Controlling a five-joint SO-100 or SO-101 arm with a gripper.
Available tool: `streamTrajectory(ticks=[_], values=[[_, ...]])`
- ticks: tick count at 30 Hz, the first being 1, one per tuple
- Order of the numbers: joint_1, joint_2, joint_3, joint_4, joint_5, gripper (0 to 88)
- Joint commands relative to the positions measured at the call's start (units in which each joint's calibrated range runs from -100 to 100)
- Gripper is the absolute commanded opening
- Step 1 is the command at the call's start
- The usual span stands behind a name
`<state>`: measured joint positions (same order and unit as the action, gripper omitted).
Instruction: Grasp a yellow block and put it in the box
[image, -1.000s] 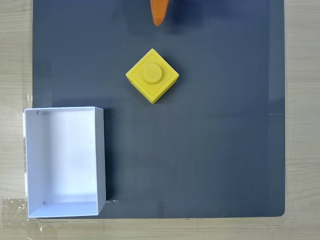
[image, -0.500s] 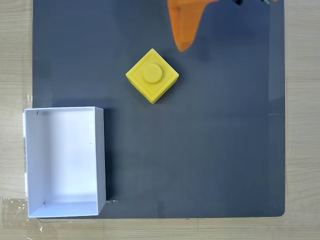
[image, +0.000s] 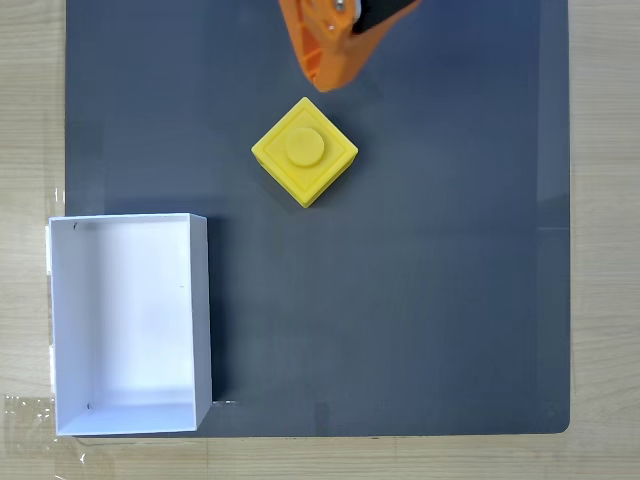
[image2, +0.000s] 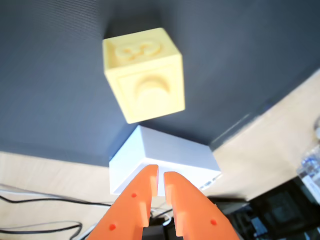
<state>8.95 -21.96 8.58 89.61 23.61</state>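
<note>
The tool (image2: 161, 174) had its fingers nearly together, holding nothing, just above the block (image: 304, 151) in the fixed view. The block sat on the mat (image: 420, 280), apart from the box (image: 200, 300).

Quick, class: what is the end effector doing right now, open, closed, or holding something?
End effector: closed or nearly so, fingers almost together with a thin gap, holding nothing; the yellow block sits free on the dark mat.

Dark grey mat (image: 430, 300) on light wooden table (image: 30, 110)
</note>
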Motion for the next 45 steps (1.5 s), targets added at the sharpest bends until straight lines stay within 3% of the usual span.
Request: streamTrajectory(ticks=[1, 9, 14, 40, 42, 45], values=[[2.6, 0.9, -3.3, 2.2, 2.0, 6.0], [7.0, 4.6, -3.3, 3.1, 2.7, 43.1], [7.0, 9.1, -2.7, 7.3, 3.4, 52.7], [6.5, 37.5, -2.5, -8.0, 3.2, 52.5], [6.5, 38.2, -2.5, -8.2, 3.2, 49.8], [6.4, 38.5, -2.6, -8.6, 3.2, 39.0]])
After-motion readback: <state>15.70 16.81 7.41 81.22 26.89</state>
